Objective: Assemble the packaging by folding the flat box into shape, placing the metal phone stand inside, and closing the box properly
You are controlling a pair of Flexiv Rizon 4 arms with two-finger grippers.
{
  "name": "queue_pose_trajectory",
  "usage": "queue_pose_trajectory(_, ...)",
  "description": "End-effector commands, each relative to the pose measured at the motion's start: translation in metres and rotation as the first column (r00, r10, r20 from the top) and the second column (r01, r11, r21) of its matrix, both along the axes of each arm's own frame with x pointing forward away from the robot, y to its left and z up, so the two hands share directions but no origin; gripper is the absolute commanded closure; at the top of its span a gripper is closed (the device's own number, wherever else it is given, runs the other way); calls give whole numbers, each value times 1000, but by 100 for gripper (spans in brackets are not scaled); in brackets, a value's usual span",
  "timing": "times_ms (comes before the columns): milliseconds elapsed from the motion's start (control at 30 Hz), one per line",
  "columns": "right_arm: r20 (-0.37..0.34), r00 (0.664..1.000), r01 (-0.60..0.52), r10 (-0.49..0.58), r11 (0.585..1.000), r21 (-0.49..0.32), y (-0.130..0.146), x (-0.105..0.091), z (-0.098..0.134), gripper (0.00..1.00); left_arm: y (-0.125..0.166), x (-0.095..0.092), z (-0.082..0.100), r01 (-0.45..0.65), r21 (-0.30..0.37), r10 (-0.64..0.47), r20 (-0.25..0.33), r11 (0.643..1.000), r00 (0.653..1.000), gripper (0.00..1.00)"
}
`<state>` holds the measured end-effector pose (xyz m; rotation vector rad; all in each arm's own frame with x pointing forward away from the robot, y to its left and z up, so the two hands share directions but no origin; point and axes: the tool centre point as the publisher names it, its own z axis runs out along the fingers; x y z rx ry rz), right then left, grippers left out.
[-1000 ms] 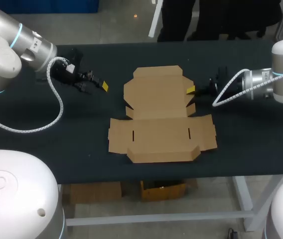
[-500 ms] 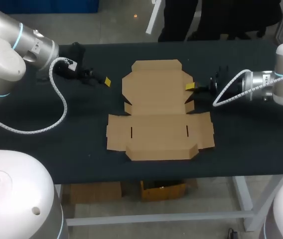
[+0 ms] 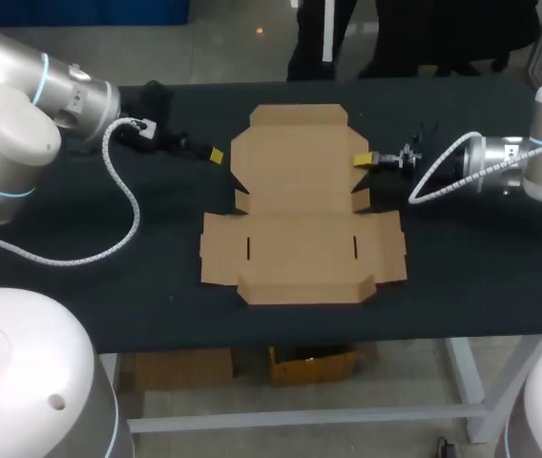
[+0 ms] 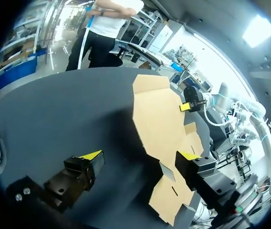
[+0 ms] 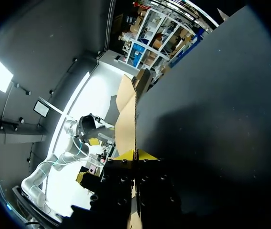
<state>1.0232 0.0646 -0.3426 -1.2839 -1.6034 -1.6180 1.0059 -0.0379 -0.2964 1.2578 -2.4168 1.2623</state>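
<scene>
The flat brown cardboard box [image 3: 300,205] lies unfolded in the middle of the black table [image 3: 80,286]. My right gripper [image 3: 362,159] is at the right edge of the box's far panel and is shut on that edge. In the right wrist view the cardboard [image 5: 126,109] runs edge-on straight into the closed yellow tips of the right gripper [image 5: 134,154]. My left gripper [image 3: 204,151] hovers just left of the far panel, open and holding nothing. In the left wrist view the left gripper [image 4: 139,157] faces the box [image 4: 157,112], with the right gripper [image 4: 188,106] beyond it. No metal phone stand shows.
The left arm's white coiled cable [image 3: 123,215] hangs over the table's left part. The right arm's cable [image 3: 433,176] loops beside its wrist. Bare table surrounds the box on the left, right and front.
The right gripper has moved away from me and slightly left, taking the box's far panel with it. The left gripper has moved right and away, closer to the box's left edge.
</scene>
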Motion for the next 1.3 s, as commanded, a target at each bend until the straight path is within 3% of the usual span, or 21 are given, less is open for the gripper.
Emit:
queue_pose_trajectory(33, 17, 1000, -7, 7, 1000, 15, 0, 2, 1, 100, -7, 7, -4, 19, -16, -18, 14, 1000, 1000, 0)
queue_pose_trajectory(367, 59, 998, -13, 11, 999, 31, 2, 2, 9, 100, -20, 14, -5, 73, -83, -67, 66, 994, 996, 0)
queue_pose_trajectory(400, 64, 998, -13, 11, 999, 33, 2, 2, 10, 100, -21, 15, -5, 77, -87, -71, 68, 993, 995, 2)
queue_pose_trajectory(467, 72, 997, -14, 11, 999, 37, 2, 2, 11, 100, -24, 17, -6, 82, -91, -76, 70, 992, 995, 18)
queue_pose_trajectory(567, 85, 996, -16, 12, 999, 45, 3, 2, 13, 100, -27, 20, -6, 94, -107, -86, 77, 990, 993, 26)
queue_pose_trajectory(933, 123, 992, -20, 11, 997, 71, 7, 5, 18, 100, -42, 25, -5, 143, -199, -127, 89, 970, 988, 27)
queue_pose_trajectory(1300, 152, 988, -24, 10, 996, 87, 9, 8, 22, 100, -60, 29, -5, 186, -241, -168, 94, 953, 981, 41)
